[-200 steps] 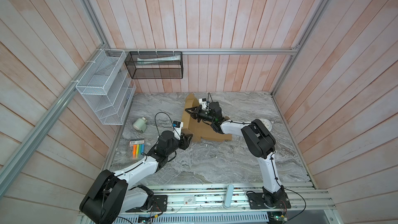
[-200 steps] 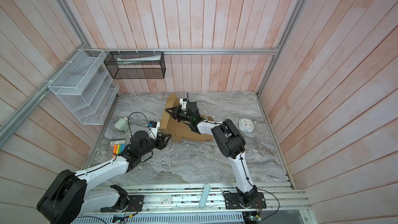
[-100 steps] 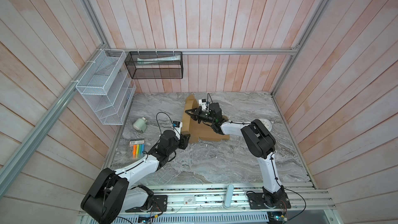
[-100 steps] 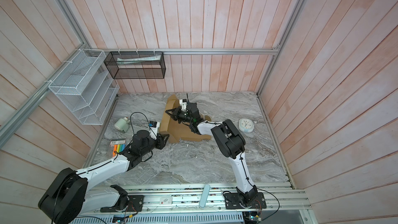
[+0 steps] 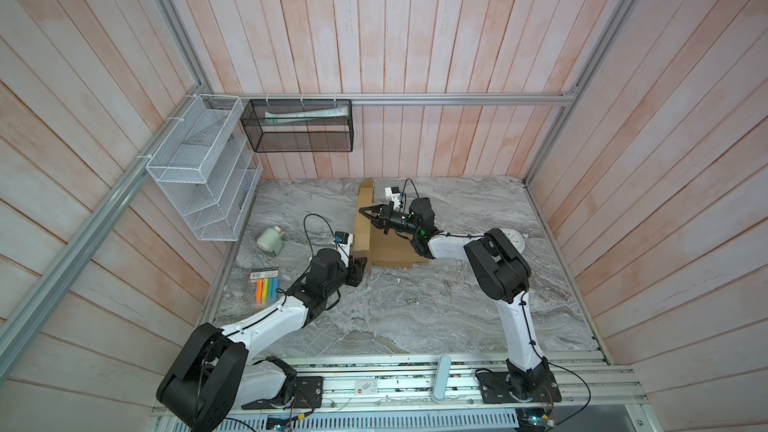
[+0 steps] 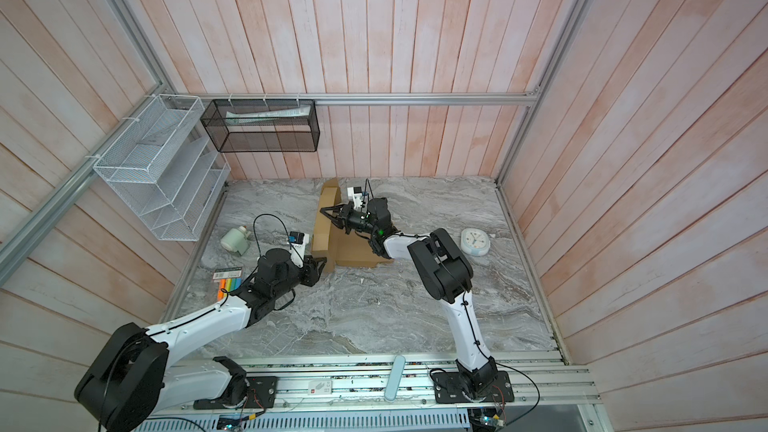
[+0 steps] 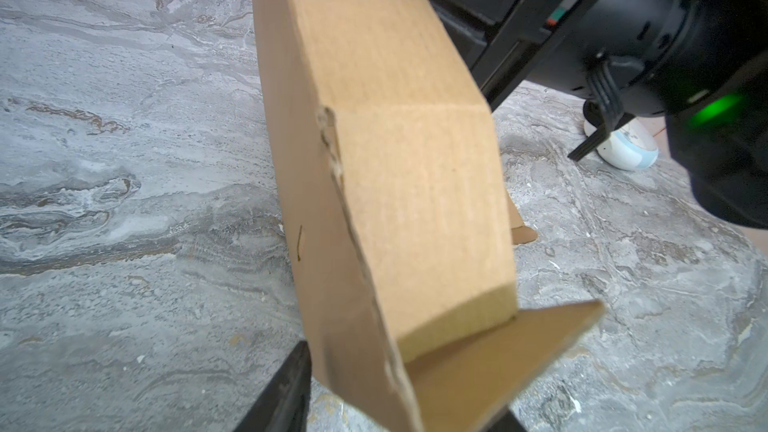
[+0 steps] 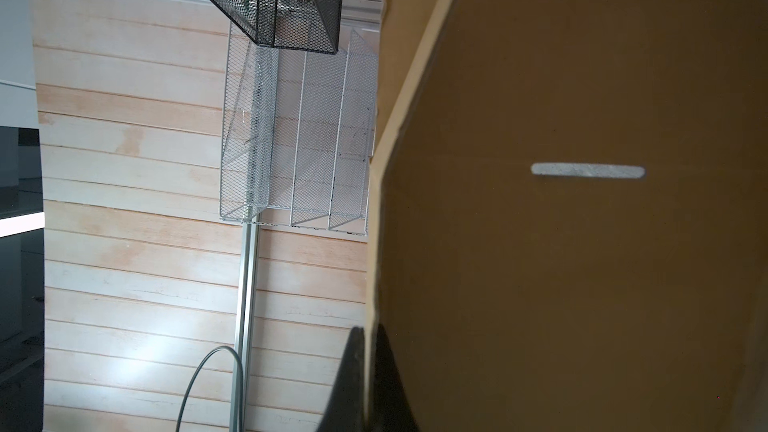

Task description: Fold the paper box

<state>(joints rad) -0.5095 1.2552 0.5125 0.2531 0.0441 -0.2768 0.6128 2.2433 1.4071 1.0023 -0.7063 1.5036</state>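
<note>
Pinching the top edge of the raised side wall (image 5: 363, 218), the right jaws are closed on the paper box (image 5: 392, 248), which lies toward the back of the bench (image 5: 415, 317). The left jaws stand apart astride its near corner, and I cannot tell whether they squeeze it. One wall is up; the rest looks unfolded, so most folding remains. Only the left wrist view shows the loose end flap (image 7: 498, 351), and both wrist views show a slit (image 8: 588, 171).

In the left wrist view, the fingers (image 7: 286, 392) of your left gripper (image 7: 403, 384) are cut off by the picture's edge, so you cannot tell if they press the paper box (image 7: 395, 160). In a top view, the right arm hides part of the clock (image 5: 514, 238).
</note>
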